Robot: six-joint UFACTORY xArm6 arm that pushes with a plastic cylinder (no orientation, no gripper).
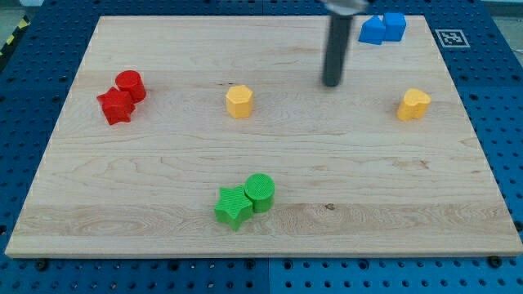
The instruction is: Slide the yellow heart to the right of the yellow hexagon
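At far left of the desk (73, 212), upper part: a red cylinder (130, 84) touching a red star (116, 107), the star just below and left of the cylinder. Well apart from both, toward the view's right: the yellow hexagon (239, 101), alone, bare wood on all sides.

Lower down, near the view's bottom and a little right of the hexagon's column: a green star (233, 206) pressed against a green cylinder (260, 193), the cylinder up and to the right of the star.

Right of centre, upper part: the dark rod, upright, reaching down from the view's top, with my tip (331, 83) on the wood. Tip touching no block; between the yellow hexagon and the yellow heart (414, 104), slightly higher in the view than both, about midway between them.

Further right, at the top edge: two blue blocks side by side and touching, a blue block of unclear shape (373, 30) on the left and a blue cube (395, 25) on the right, both up and right of the tip.

Near the right edge: the yellow heart, at about the same height in the view as the hexagon, already on the hexagon's right but well apart from it, with the rod standing between them.

No fingers on this arm, just the rod; nothing pinched or held.
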